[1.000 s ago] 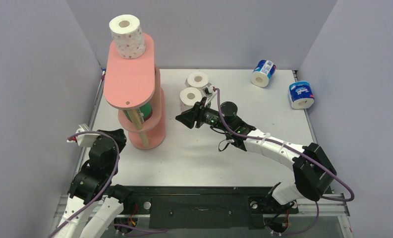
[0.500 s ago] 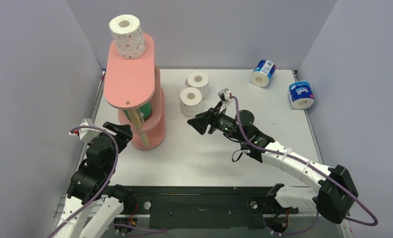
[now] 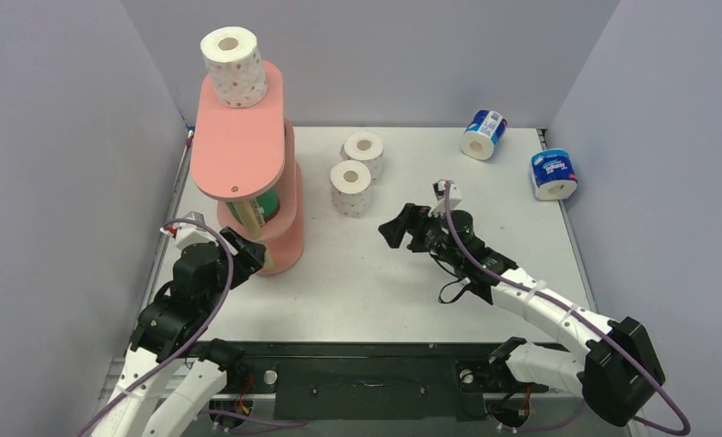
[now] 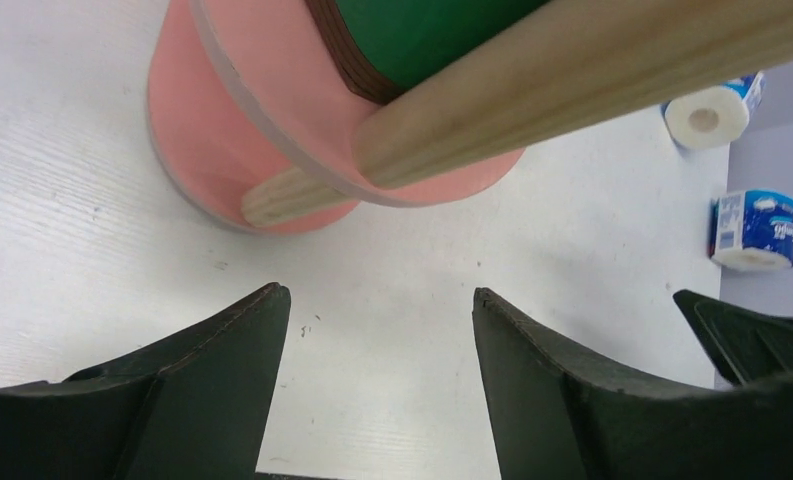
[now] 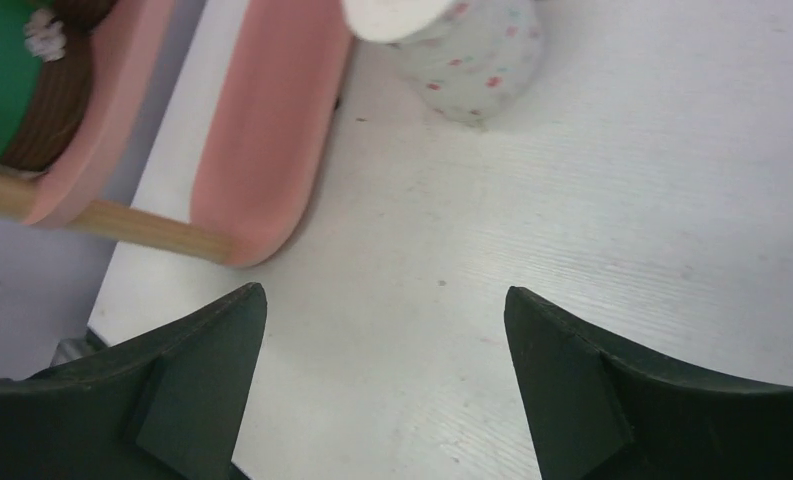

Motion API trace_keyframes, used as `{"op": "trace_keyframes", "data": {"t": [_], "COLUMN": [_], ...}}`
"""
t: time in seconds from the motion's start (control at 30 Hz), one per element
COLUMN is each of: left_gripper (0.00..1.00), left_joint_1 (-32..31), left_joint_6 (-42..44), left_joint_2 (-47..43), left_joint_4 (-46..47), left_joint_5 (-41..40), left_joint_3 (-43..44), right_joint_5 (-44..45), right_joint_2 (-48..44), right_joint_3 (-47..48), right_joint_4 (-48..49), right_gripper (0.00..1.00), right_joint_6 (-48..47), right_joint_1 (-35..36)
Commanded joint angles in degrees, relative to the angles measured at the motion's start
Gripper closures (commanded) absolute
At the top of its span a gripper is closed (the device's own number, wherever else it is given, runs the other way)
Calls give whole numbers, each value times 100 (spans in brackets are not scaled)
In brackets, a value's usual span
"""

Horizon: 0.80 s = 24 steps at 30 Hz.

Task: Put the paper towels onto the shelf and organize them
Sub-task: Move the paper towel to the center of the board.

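The salmon-pink shelf (image 3: 244, 150) stands at the table's left. A red-dotted white roll (image 3: 234, 66) sits on its top board, and a green-wrapped roll (image 3: 268, 206) lies on the middle tier. Two pale rolls (image 3: 351, 187) (image 3: 364, 153) stand upright just right of the shelf. Two blue-white wrapped rolls (image 3: 483, 134) (image 3: 554, 174) lie at the far right. My left gripper (image 3: 248, 248) is open and empty near the shelf's base (image 4: 222, 150), facing its wooden post (image 4: 572, 80). My right gripper (image 3: 395, 228) is open and empty over bare table, a little right of the dotted roll (image 5: 472, 55).
Grey walls enclose the table on the left, back and right. The shelf's bottom board (image 5: 262, 130) and a post (image 5: 122, 225) lie left of the right gripper. The far blue-white rolls (image 4: 712, 112) (image 4: 757, 230) show beyond the shelf in the left wrist view.
My right gripper has drawn back to the right, away from the nearer pale roll, and opened wide. My left gripper has moved to the right and a little down, by the shelf's base, and opened.
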Motion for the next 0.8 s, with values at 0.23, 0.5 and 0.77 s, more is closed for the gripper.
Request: {"op": "trace_keyframes", "data": {"t": [0.23, 0.5, 0.77], "left_gripper": [32, 30, 6], "left_joint_1": [-2088, -3874, -4057], "left_joint_6": [-2, -200, -473], "left_joint_2": [919, 2129, 1674], "left_joint_4": [179, 622, 1835], "left_joint_5": [-747, -2006, -2047], "left_joint_3": [95, 339, -710], "right_joint_5": [120, 551, 48], "right_joint_2": [-210, 170, 644], "right_joint_3": [-677, -662, -321], "right_joint_4": [-217, -557, -657], "right_gripper": [7, 8, 2], "right_joint_6": [629, 974, 788], "right_joint_1": [-1230, -1577, -2159]}}
